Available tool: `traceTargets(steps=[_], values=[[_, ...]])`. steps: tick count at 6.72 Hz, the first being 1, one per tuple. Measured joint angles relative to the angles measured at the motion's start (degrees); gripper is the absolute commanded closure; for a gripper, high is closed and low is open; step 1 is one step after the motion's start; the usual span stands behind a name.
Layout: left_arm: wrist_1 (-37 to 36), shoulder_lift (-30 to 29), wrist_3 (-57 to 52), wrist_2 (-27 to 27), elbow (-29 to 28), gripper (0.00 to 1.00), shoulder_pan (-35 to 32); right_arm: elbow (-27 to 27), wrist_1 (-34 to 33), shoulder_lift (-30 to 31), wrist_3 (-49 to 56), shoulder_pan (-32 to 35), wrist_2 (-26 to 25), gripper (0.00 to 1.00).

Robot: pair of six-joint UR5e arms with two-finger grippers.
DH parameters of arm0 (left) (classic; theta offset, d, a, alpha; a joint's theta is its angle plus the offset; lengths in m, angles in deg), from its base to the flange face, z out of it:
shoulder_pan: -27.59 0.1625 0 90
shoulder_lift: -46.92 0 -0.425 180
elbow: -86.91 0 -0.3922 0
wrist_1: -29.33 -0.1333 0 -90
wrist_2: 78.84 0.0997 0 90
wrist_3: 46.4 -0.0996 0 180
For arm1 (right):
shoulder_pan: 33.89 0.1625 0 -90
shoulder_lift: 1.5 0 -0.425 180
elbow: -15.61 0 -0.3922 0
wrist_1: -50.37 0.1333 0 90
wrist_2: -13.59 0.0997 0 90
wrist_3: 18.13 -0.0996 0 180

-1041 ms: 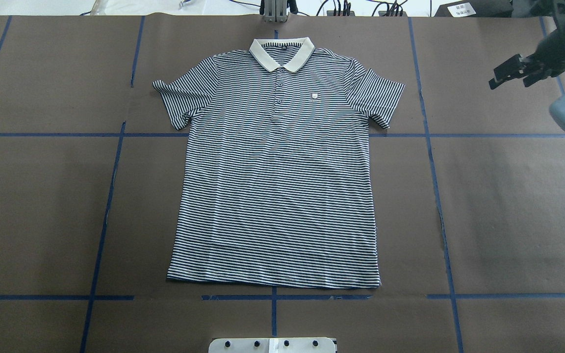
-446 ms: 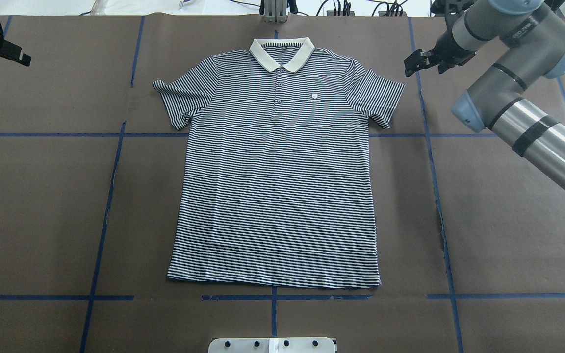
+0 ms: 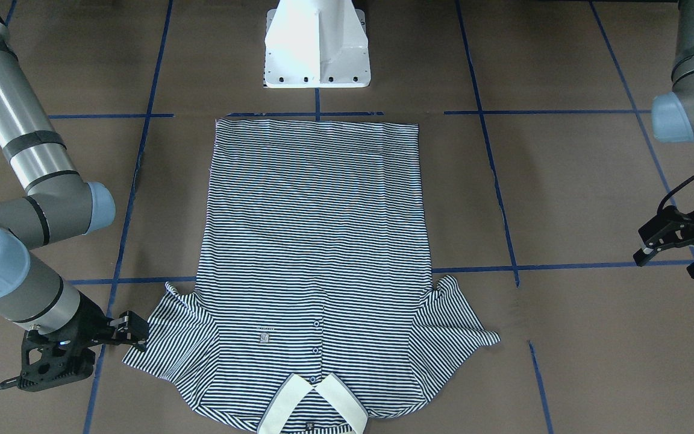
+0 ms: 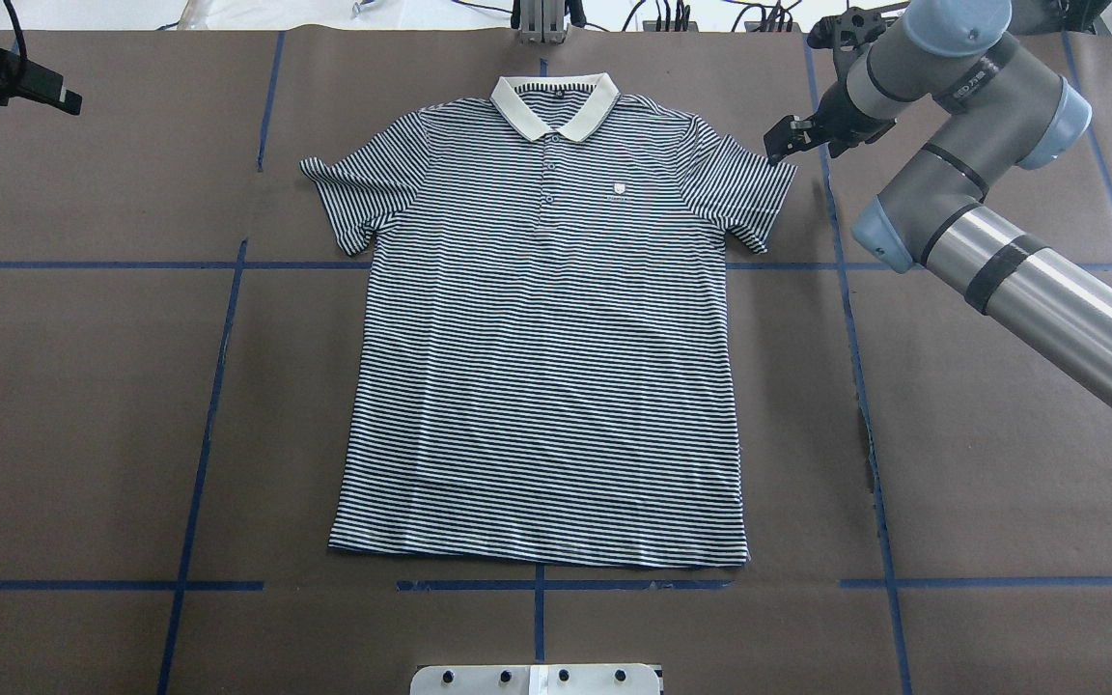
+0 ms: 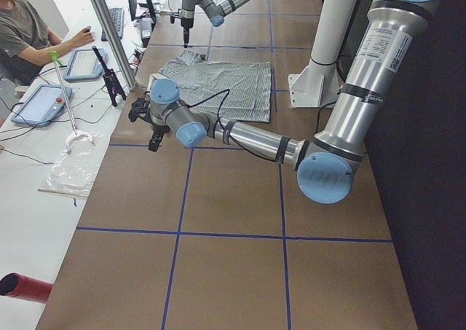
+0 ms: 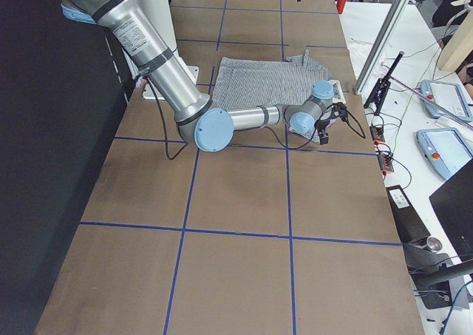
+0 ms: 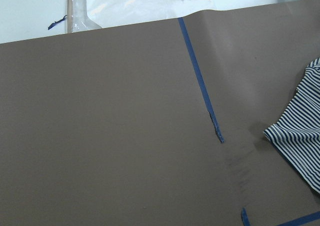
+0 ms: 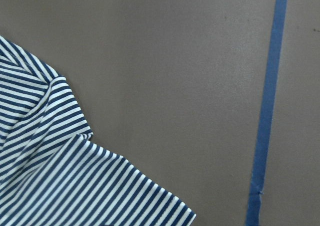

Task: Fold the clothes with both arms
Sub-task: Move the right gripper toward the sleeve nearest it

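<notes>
Hovering open and empty, only the right looks set for a sleeve grab: right gripper (image 4: pixel 810 145) just beside the polo shirt (image 4: pixel 546 338), left gripper (image 3: pixel 666 265) nearer the left edge of the worktop (image 4: pixel 83 386).

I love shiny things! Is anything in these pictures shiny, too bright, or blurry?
Overhead view: a bright streak of glare runs along the right arm. Front-facing view: the white pedestal is washed out by light. Right wrist view: the shirt shows sharp stripes, not blurry.
</notes>
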Motion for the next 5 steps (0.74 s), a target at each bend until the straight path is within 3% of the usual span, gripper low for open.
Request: traceTargets(steps=[1, 2, 3, 4, 5], values=[[0.03, -0.06, 0.25, -0.01, 0.17, 0.00, 0.02, -1.15, 0.13, -0.44, -0.01, -0.59, -0.67, 0.16], [0.04, -0.09, 0.36, -0.03, 0.39, 0.00, 0.02, -1.95, 0.15, -0.79, -0.02, -1.16, -1.38, 0.29], [0.04, -0.11, 0.40, -0.01, 0.52, 0.00, 0.02, -2.64, 0.12, -1.14, -0.02, -1.62, -2.14, 0.60], [0.04, -0.11, 0.43, -0.01, 0.55, 0.00, 0.01, -2.96, 0.09, -1.35, -0.02, -1.84, -2.51, 0.83], [0.04, -0.11, 0.45, -0.03, 0.56, 0.00, 0.00, -3.08, 0.02, -1.43, 0.00, -1.90, -2.56, 0.99]])
